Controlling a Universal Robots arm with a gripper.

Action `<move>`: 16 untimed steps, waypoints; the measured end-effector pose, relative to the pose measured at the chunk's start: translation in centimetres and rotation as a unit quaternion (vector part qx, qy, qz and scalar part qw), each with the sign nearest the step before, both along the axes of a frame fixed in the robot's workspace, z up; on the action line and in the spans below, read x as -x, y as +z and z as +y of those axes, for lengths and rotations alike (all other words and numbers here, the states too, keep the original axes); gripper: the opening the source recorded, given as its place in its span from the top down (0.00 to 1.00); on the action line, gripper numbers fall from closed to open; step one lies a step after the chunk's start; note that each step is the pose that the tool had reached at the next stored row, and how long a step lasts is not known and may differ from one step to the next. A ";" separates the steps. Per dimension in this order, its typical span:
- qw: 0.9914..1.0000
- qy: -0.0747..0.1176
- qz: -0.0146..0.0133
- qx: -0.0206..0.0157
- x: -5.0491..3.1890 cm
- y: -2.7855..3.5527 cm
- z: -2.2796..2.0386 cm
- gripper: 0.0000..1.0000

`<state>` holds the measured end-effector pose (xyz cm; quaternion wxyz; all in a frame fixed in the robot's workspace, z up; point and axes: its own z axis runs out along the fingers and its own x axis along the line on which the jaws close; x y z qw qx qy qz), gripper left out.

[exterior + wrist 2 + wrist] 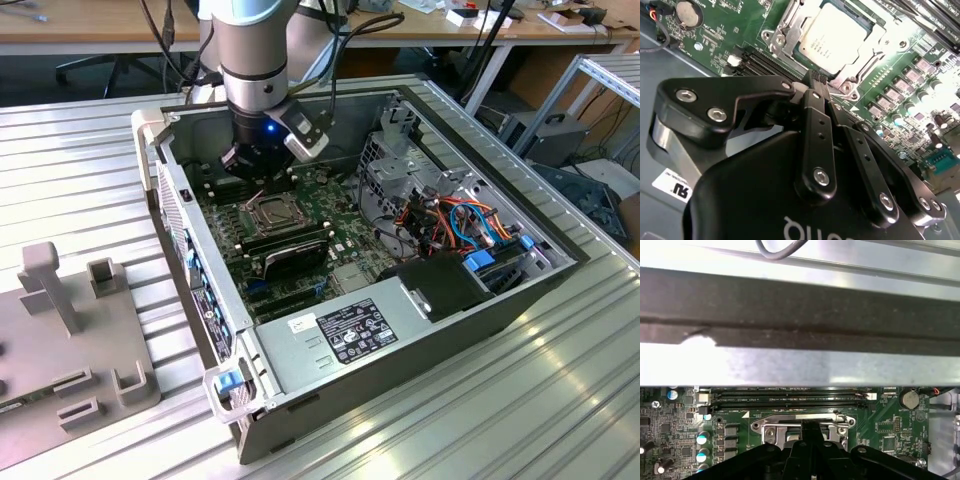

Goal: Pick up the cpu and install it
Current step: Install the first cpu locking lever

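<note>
Gripper (817,79) closure shows plainly in the second wrist view: its two black fingers (815,125) are drawn together at the tips, and I can make out nothing clamped between them. The tips point down at one edge of the socket frame (782,27), just beside a corner of the cpu (837,37); whether they touch either one I cannot tell. The cpu lies flat in the socket on the green motherboard (730,35), silver-grey top upward, with the metal frame around it. A round coin battery (687,12) sits well apart from it on the same board. In the first wrist view the fingertips hang over the frame (770,429), with the long empty memory slots (790,397) beyond it. In the exterior view the arm (255,60) reaches down into the open computer case (200,270), which lies on a ribbed aluminium table (500,420), with black memory slots (285,245) just beside the socket.
</note>
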<state>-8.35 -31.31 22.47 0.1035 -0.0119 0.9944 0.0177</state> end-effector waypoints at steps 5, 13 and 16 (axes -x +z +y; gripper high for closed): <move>1.000 0.000 -0.005 -0.001 0.20 0.61 0.00 0.89; 1.000 0.000 -0.026 -0.005 1.63 0.74 0.00 0.89; 0.999 0.000 -0.028 -0.023 1.78 0.73 0.00 0.89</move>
